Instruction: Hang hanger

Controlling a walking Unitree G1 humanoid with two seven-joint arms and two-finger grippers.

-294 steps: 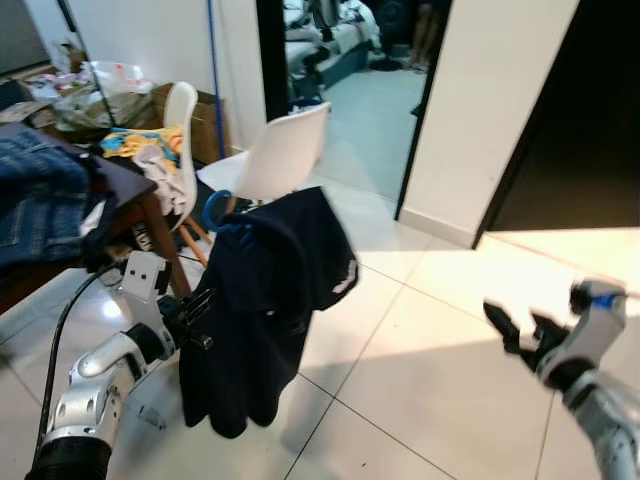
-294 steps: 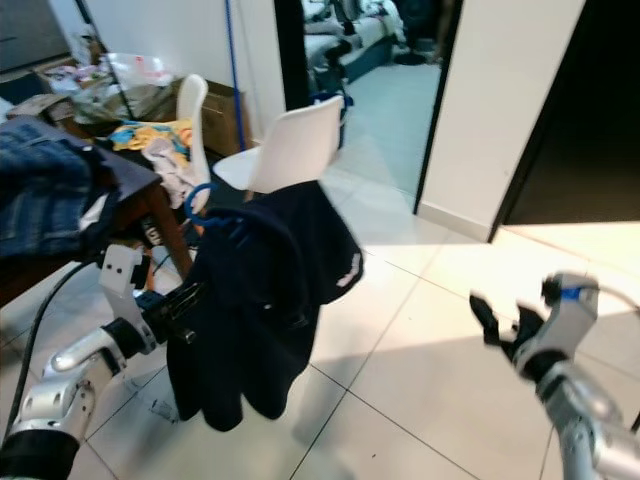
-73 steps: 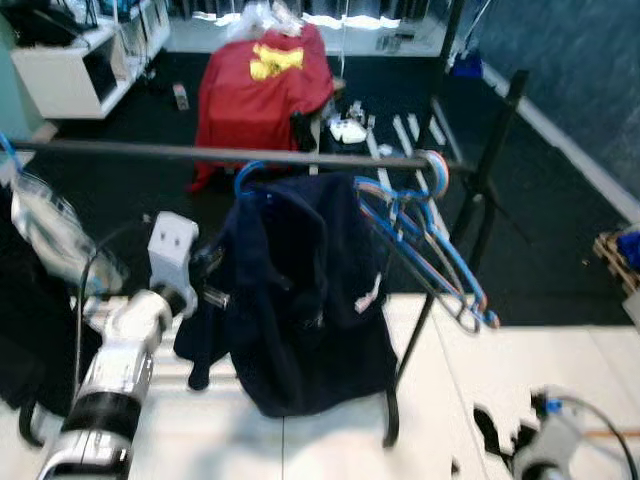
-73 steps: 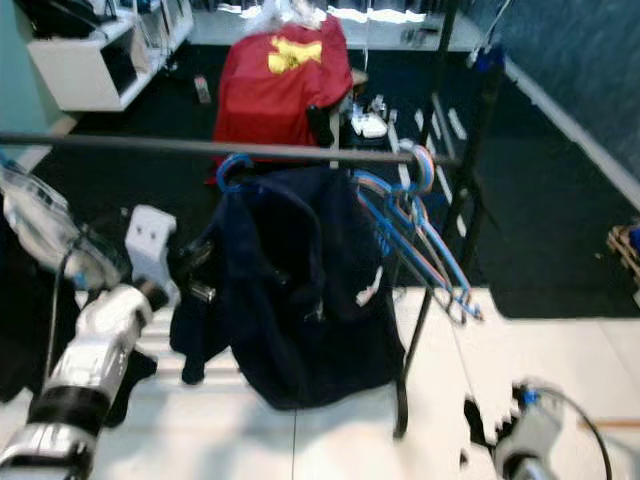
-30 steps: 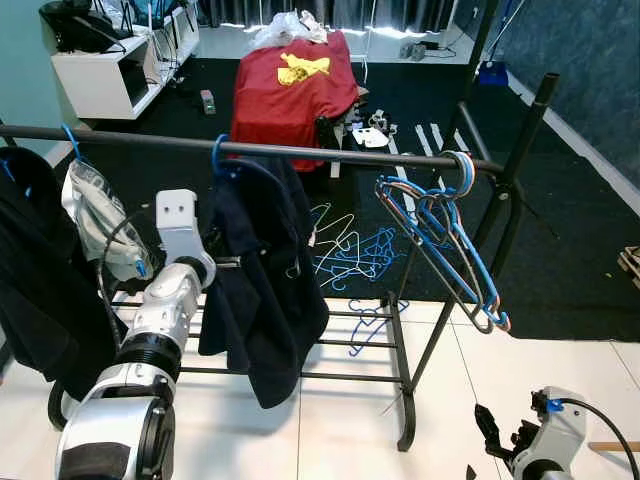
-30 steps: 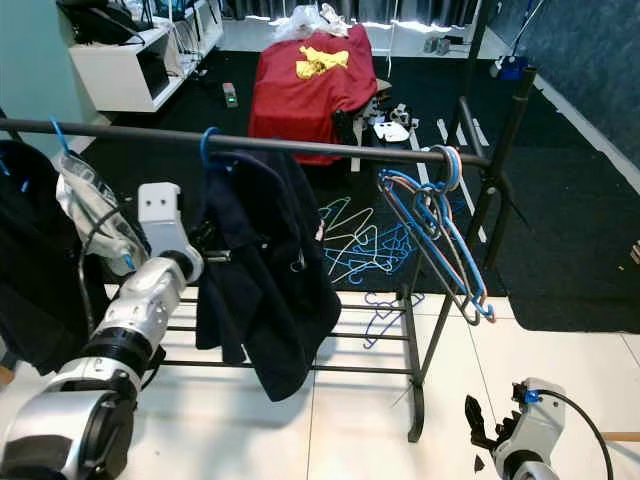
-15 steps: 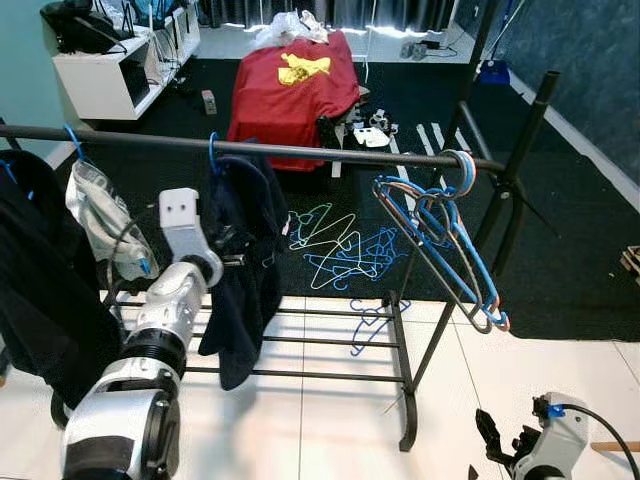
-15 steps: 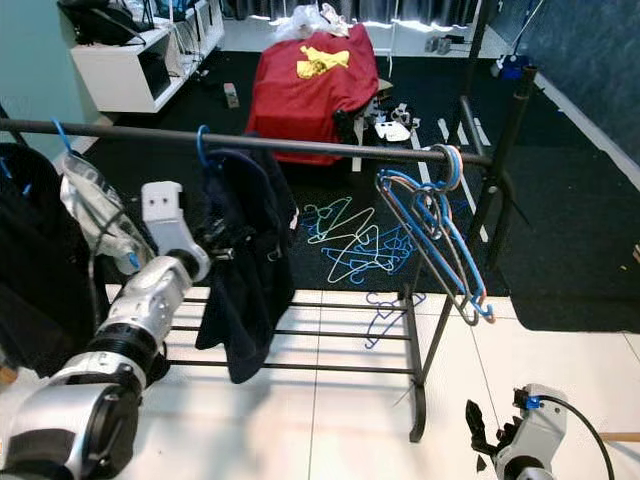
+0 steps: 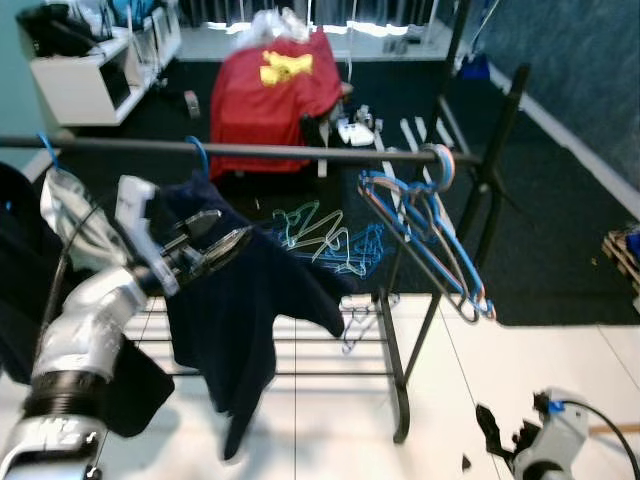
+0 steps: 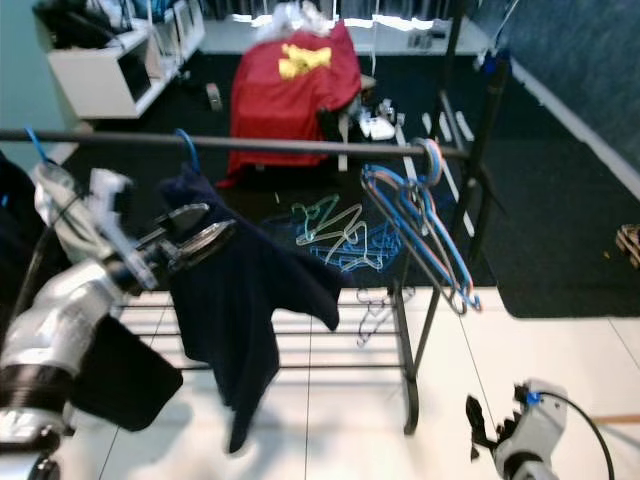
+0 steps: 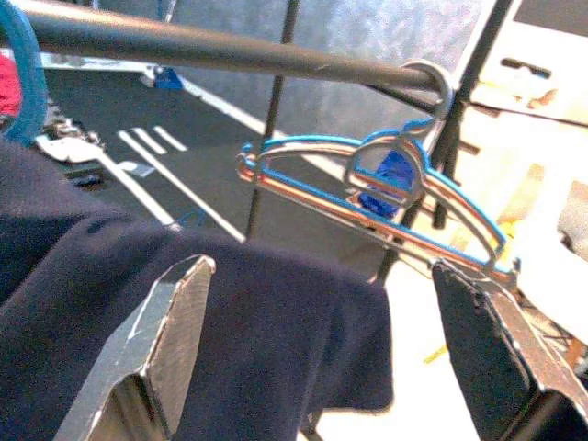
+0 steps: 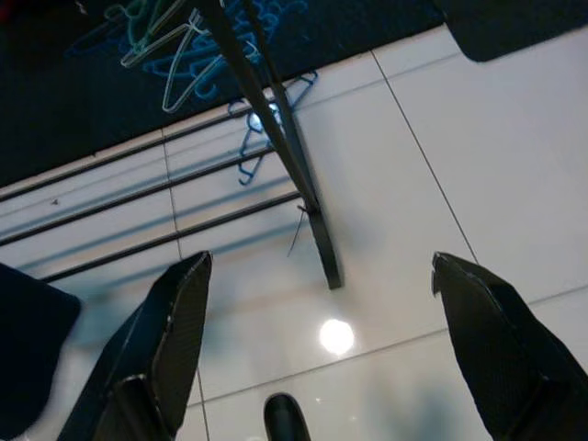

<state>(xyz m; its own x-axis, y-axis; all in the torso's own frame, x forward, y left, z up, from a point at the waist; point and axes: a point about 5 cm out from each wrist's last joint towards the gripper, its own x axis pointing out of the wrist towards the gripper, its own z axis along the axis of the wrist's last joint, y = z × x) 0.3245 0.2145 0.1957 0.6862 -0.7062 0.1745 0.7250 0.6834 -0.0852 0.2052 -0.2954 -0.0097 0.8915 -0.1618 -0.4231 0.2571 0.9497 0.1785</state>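
Left gripper [image 9: 215, 240] open beside hanger [image 9: 197, 155], hook over rail [image 9: 300, 153], garment [image 9: 235, 310] hanging down

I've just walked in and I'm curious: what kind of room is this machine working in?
Probably a laundry or clothes-drying corner of a home: a black garment rack holds a dark garment and empty hangers, with more hangers on the dark carpet.

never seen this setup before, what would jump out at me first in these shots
A dark navy garment on a blue hanger hangs from the black clothes rail, with the left gripper open just in front of it. Farther right on the rail hangs a bunch of empty blue, grey and orange hangers, and behind the rack a red cloth is draped over furniture on the dark carpet side.
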